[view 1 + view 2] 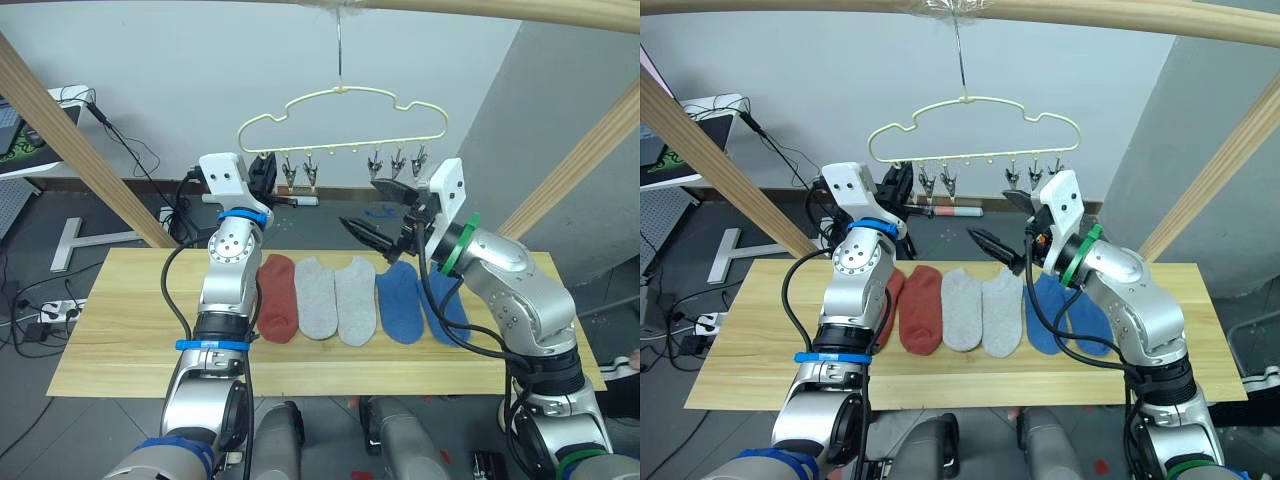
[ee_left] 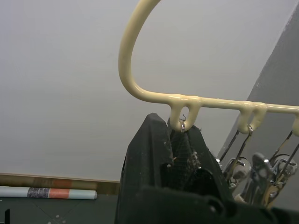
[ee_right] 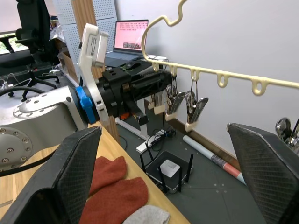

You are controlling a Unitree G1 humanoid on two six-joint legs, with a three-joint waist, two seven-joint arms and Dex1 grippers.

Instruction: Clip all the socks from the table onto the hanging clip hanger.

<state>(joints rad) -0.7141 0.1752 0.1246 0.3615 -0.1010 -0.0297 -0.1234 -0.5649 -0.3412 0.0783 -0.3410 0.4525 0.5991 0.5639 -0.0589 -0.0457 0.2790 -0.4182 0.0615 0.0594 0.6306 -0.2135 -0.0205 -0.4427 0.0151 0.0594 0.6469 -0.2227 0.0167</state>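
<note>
Left gripper (image 1: 264, 172) up high at the left end of the clip hanger (image 1: 342, 96), fingers clenched on the leftmost clip (image 2: 183, 135) right under its loop. Two more clips (image 1: 299, 175) hanging just beside it, free. Hanger hooked on a wooden pole (image 1: 470, 8) above, w/ three more clips (image 1: 397, 164) nearer its right end.

Down on the table (image 1: 120, 330): socks lying in a row, side by side, toes toward the robot. Rust-red socks (image 1: 912, 305) at the left, one partly hidden behind the left arm. Next the two light grey socks (image 1: 335, 298), touching each other. Then the two blue socks (image 1: 415, 302), the right one partly under the right arm.

Right gripper (image 1: 385, 210) in the air above the blue socks, below the hanger's right clips, fingers spread wide, holding nothing.

A laptop (image 3: 131, 37) on a desk far off to the left.
</note>
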